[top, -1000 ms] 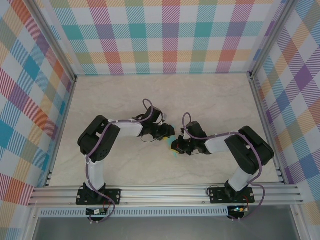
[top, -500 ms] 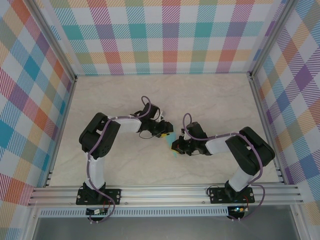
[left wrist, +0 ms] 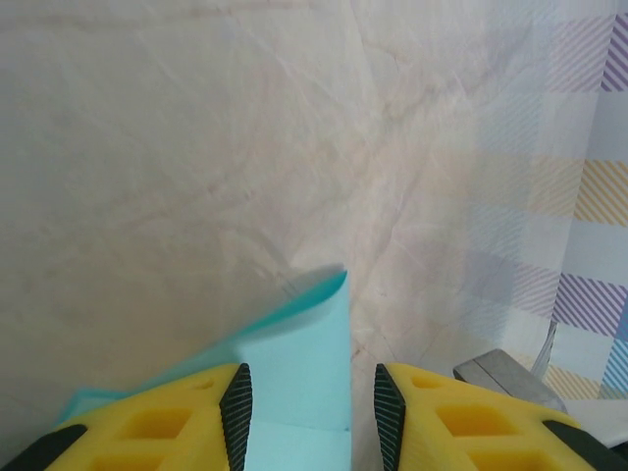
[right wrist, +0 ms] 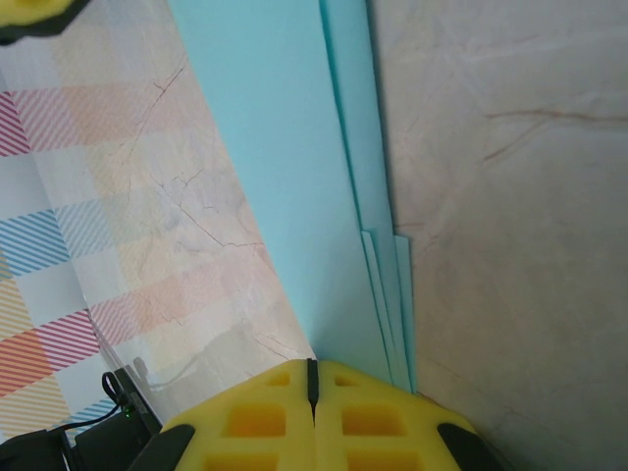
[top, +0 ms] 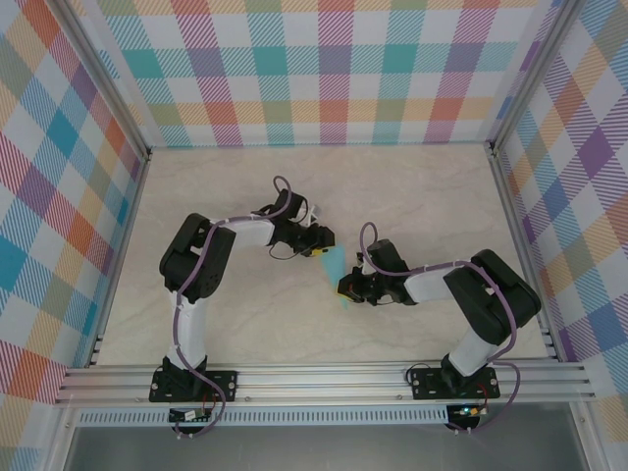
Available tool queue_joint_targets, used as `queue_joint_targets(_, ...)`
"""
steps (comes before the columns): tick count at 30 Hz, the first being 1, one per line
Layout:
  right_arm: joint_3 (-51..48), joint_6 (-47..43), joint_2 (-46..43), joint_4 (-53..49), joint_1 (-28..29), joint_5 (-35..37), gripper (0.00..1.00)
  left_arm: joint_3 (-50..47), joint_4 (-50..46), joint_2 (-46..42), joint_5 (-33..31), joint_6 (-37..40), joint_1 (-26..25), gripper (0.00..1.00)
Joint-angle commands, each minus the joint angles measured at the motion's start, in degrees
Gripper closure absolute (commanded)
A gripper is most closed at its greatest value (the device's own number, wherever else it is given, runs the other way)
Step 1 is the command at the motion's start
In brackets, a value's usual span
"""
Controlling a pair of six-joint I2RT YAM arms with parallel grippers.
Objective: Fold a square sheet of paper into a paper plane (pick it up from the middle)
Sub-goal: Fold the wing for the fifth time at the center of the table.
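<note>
The turquoise paper (top: 334, 266) lies folded into a slim, layered strip on the table between my two grippers; it has the narrow shape of a paper plane. My left gripper (top: 320, 248) is at its far end, jaws apart. In the left wrist view the paper (left wrist: 294, 378) lies between the pads of the left gripper (left wrist: 312, 412), and one flap rises at the left. My right gripper (top: 345, 289) is at the near end. In the right wrist view its fingers (right wrist: 313, 371) are shut, tips on the narrow end of the paper (right wrist: 285, 147). Whether they pinch it I cannot tell.
The marble-look table (top: 422, 196) is walled by plaid panels at the back and both sides, with an aluminium rail (top: 324, 378) along the near edge. Both arms reach inward to the middle, their elbows out to the sides.
My left gripper has moved up and slightly left, away from the right gripper, so more of the turquoise paper shows between them. The right gripper has stayed put.
</note>
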Motion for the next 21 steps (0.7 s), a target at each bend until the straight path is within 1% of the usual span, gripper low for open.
queue_joint_targets(1, -3.3, -1.3, 1.5, -12.0, -0.7, 2.1, 0.97, 1.9, -2.6, 2.5, -3.7, 3.7, 3.0, 0.59)
queue_joint_targets(8, -2.4, -2.1, 1.9, -11.9, -0.8, 1.1, 0.96, 5.8, -5.9, 3.5, -2.9, 5.7, 4.5, 0.59)
queue_joint_targets(10, -2.0, -2.3, 2.1, -11.8, -0.8, 0.7, 0.96, 8.1, -8.6, 3.2, -3.9, 7.3, 4.9, 0.59)
queue_joint_targets(12, -1.7, -2.3, 2.1, -11.9, -0.8, 0.3, 0.96, 11.0, -11.3, 2.9, -6.6, 9.3, 5.7, 0.59)
queue_joint_targets(13, -1.6, -2.3, 1.9, -12.0, -0.8, 0.3, 0.95, 12.4, -14.3, 3.0, -7.4, 9.9, 6.2, 0.60)
queue_joint_targets(14, -1.4, -2.4, 1.9, -12.2, -0.8, 0.3, 0.95, 13.8, -15.5, 2.9, -7.0, 9.9, 6.9, 0.60)
queue_joint_targets(17, -0.5, -3.0, 1.7, -13.0, -0.8, 0.1, 0.95, 13.5, -15.4, -1.3, -6.2, 9.2, 7.4, 0.60)
queue_joint_targets(21, 0.7, -2.8, 1.9, -13.0, -0.8, -0.1, 0.95, 8.7, -13.6, -8.4, -3.2, 6.9, 5.5, 0.60)
